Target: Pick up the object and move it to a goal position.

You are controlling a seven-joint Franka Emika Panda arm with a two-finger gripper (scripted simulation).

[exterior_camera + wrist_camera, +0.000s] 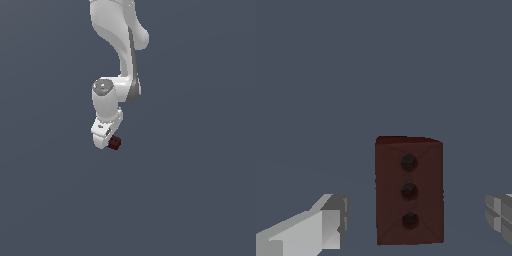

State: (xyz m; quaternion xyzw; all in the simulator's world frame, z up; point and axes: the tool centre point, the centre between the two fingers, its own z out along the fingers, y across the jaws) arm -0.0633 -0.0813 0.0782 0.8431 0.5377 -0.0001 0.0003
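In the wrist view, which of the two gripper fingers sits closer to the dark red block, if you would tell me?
The lighter finger with the sloped white body sits closer to the block. The other finger shows only as a grey ridged tip at the frame edge, with a wider gap.

This is not a real room. It looks like a made-up place inside a computer. All around there is only flat dark blue-grey, with no walls, no floor lines and no furniture to see. The white robot arm [116,60] looks smooth and plain like a drawing. The little red-brown block [409,190] has flat, simple sides.
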